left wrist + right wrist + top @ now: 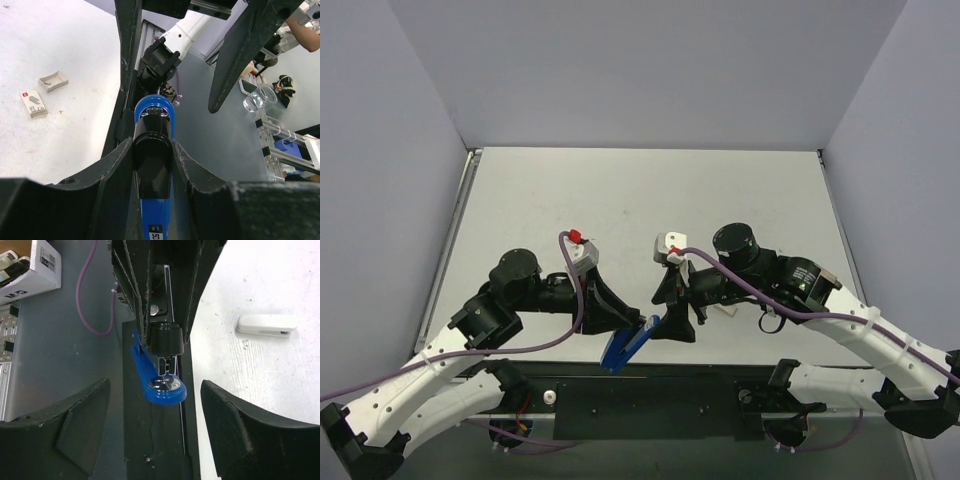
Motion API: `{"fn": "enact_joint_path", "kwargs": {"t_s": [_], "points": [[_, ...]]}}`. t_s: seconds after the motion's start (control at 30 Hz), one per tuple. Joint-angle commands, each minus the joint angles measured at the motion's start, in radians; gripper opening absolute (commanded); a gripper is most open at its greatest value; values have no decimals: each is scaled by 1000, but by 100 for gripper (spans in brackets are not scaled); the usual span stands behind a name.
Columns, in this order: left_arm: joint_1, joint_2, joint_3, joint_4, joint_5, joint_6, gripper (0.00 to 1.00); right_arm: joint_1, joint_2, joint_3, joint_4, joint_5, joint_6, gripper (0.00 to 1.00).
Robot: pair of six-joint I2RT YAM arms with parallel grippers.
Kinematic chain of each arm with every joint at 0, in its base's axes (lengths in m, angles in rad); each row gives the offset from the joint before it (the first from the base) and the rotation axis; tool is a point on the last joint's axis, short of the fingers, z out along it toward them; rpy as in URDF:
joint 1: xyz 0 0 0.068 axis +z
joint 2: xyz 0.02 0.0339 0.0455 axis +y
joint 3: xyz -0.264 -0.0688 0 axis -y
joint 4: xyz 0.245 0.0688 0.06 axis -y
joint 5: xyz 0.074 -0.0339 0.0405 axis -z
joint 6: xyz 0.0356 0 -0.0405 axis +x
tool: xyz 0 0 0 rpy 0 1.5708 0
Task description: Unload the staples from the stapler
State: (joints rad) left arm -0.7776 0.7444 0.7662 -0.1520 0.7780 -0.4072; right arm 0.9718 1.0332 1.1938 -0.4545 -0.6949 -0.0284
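Note:
My left gripper [632, 332] is shut on the blue stapler [619, 349] and holds it over the table's near edge, above the black base plate. In the left wrist view the fingers [117, 165] clamp the stapler's black end [152, 165], with the blue body [156, 111] pointing away. My right gripper [672, 322] is open just right of the stapler's tip. In the right wrist view the stapler [159, 382] hangs open between the wide-apart fingers [80, 430], touching neither, its blue base and silver anvil below the black head. No loose staples show.
A white stapler-like object [267, 325] lies on the table to the left. A small staple box [33, 103] and a small cardboard tray [52, 81] lie on the table. The black base plate [650, 400] runs along the near edge.

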Motion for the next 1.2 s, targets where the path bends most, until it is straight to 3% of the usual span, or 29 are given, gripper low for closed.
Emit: {"fn": "enact_joint_path", "kwargs": {"t_s": [0.0, 0.9, 1.0, 1.17], "points": [[-9, -25, 8, 115, 30, -21, 0, 13, 13, 43, 80, -69, -10, 67], [-12, -69, -4, 186, 43, -56, 0, 77, 76, 9, 151, -69, -2, 51], [-12, -68, -7, 189, 43, -58, 0, 85, 77, 9, 152, -66, -4, 41], [-12, -69, -10, 196, 37, -64, 0, 107, 74, 0, 158, -32, -11, 11]]}}
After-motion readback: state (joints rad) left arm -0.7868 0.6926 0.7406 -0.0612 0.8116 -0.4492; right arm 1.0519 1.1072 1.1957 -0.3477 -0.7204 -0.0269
